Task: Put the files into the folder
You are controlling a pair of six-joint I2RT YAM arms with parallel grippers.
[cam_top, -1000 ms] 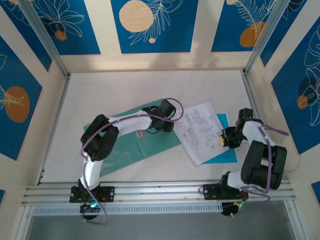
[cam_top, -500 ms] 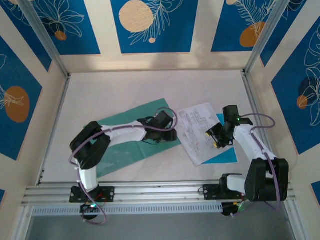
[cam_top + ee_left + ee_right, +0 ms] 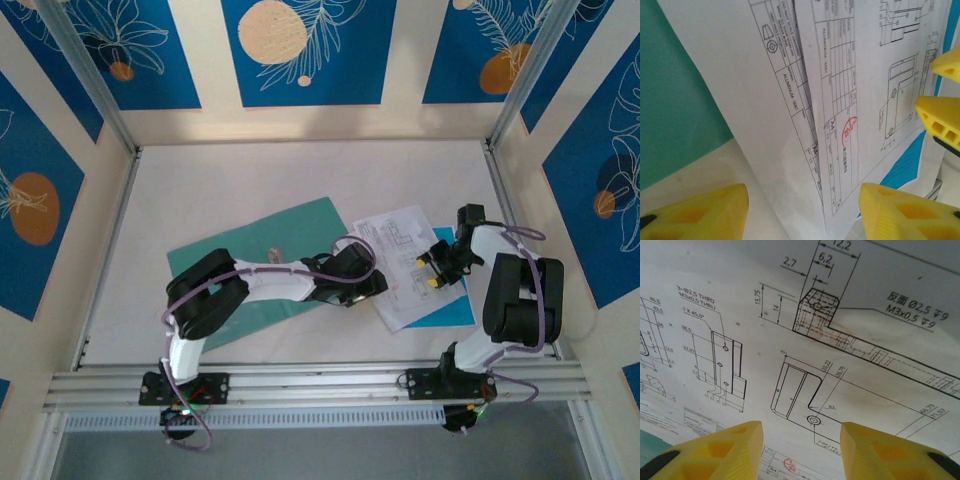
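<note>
**Left gripper** (image 3: pixel 802 200): yellow fingers (image 3: pixel 700 215) stood apart with nothing gripped. It was low over the near-left edge of the papers (image 3: pixel 395 250), and that edge lay between the fingers.

**Right gripper** (image 3: pixel 800 450): yellow fingers (image 3: pixel 890 452) were also apart and empty. It was close above the right part of the same sheets, over a printed drawing.

**Papers**: white sheets of technical drawings, one bearing a red stamp (image 3: pixel 850 132). They lay loosely fanned and flat, right of the table's (image 3: pixel 300 175) centre, partly on a separate blue folder.

**Folder**: teal-green, spread open and askew across the table's middle. A small tan object lay on it near the left arm (image 3: pixel 275 280). The blue folder showed past the sheets' near-right edge.

**Table**: white.
</note>
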